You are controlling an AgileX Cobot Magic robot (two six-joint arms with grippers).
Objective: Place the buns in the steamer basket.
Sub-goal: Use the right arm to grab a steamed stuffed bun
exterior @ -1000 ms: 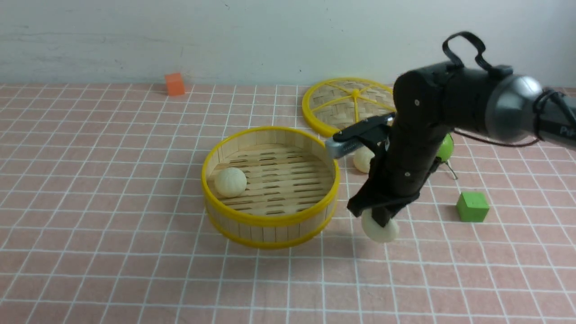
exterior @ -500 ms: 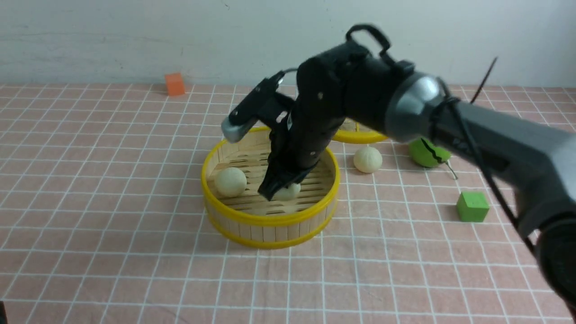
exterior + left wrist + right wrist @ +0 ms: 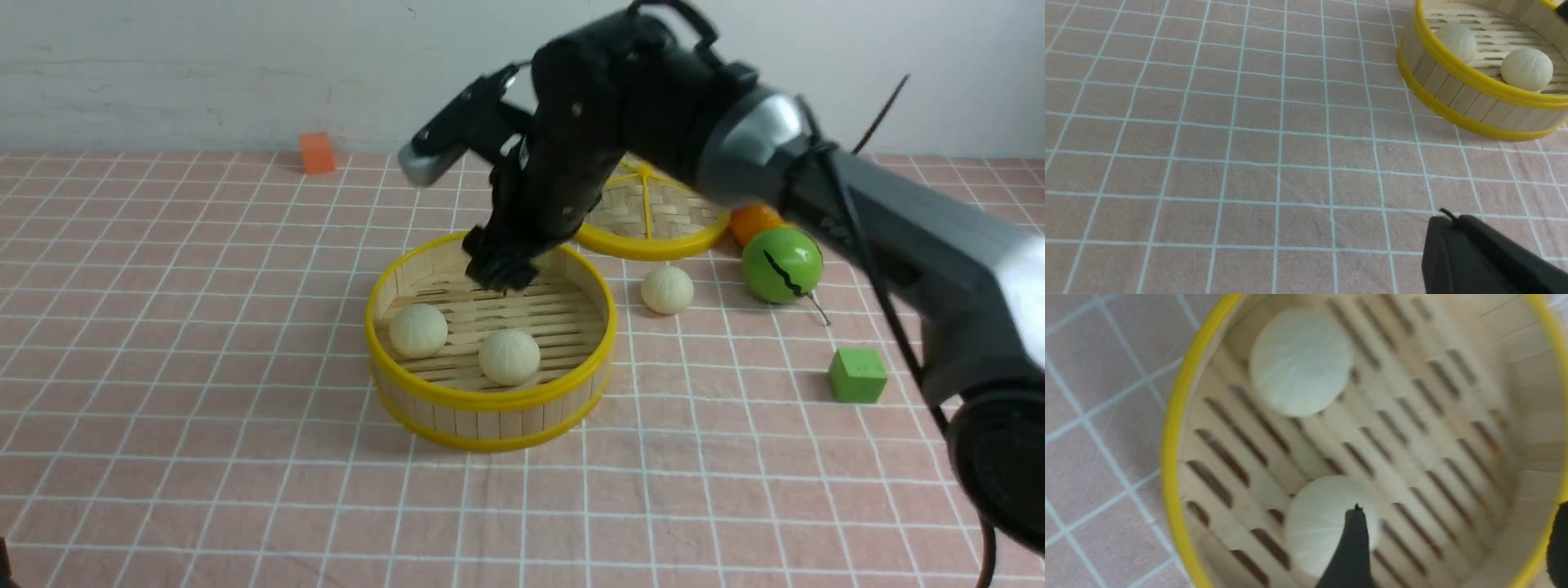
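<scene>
Since a second ago: the right arm [image 3: 653,106] has swung from the desk [image 3: 204,408] right of the steamer basket [image 3: 490,400] to above the basket's far rim. Then the right jaws pinched a bun low over the desk beside the basket. Half a second ago they were down inside the basket, the bun between them. Now that bun [image 3: 509,357] lies free on the slat floor near the front wall, and the jaws are lifted clear of it. They are spread wide: in the right wrist view one finger [image 3: 1352,547] crosses the bun [image 3: 1323,514] and the other sits far off at the frame edge. The basket count went from one to two; the first bun [image 3: 418,330] is unmoved on the left of the floor, apart from the new one. The third bun [image 3: 667,289] is in the same spot on the desk just right of the basket. The green ball [image 3: 782,265] further right of the basket was half hidden and is now in full view, with an orange thing [image 3: 755,220] behind it. The lid [image 3: 653,220] behind the basket is now partly covered by the arm. Green cube [image 3: 856,375] and orange cube [image 3: 317,153] are unchanged. The left jaws are pressed together, holding nothing, over bare desk well off from the basket [image 3: 1457,81].
</scene>
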